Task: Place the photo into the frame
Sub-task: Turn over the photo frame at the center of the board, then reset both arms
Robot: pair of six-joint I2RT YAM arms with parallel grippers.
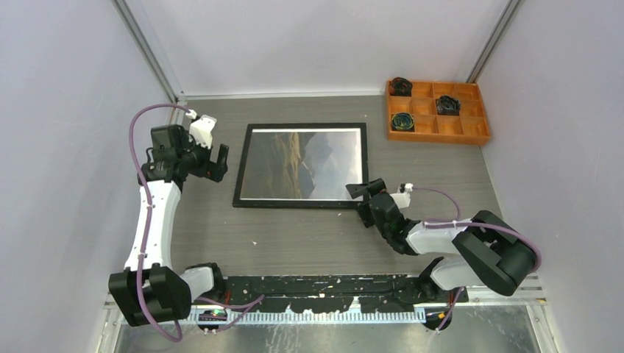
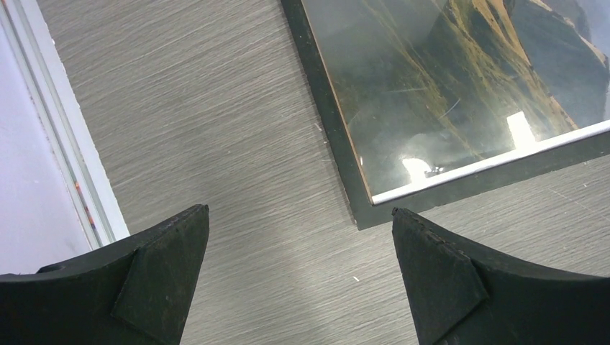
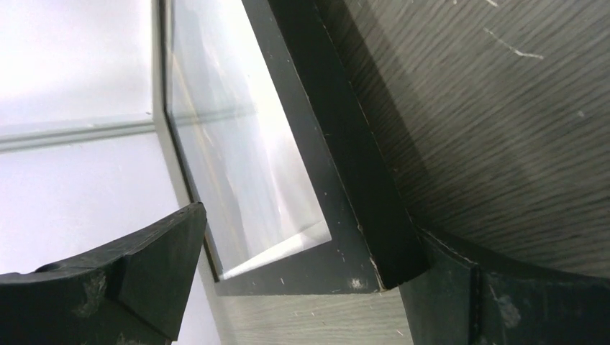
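The frame [image 1: 241, 168] lies flat on the grey table, black front up. The photo [image 1: 302, 163], a mountain landscape, shows inside it behind the pane. My left gripper [image 1: 218, 163] is open and empty just left of the frame's left edge. In the left wrist view the left gripper [image 2: 300, 210] hangs over bare table, with the frame's corner [image 2: 338, 154] and the photo [image 2: 460, 79] beyond it. My right gripper [image 1: 362, 203] is open at the frame's near right corner. In the right wrist view that frame corner [image 3: 338, 251] lies between the right gripper's [image 3: 309, 230] fingers, the right finger [image 3: 460, 302] against its edge.
An orange compartment tray [image 1: 439, 138] with dark coiled items stands at the back right. Enclosure walls close the left, right and back sides. A black rail [image 1: 331, 287] runs along the near edge between the arm bases.
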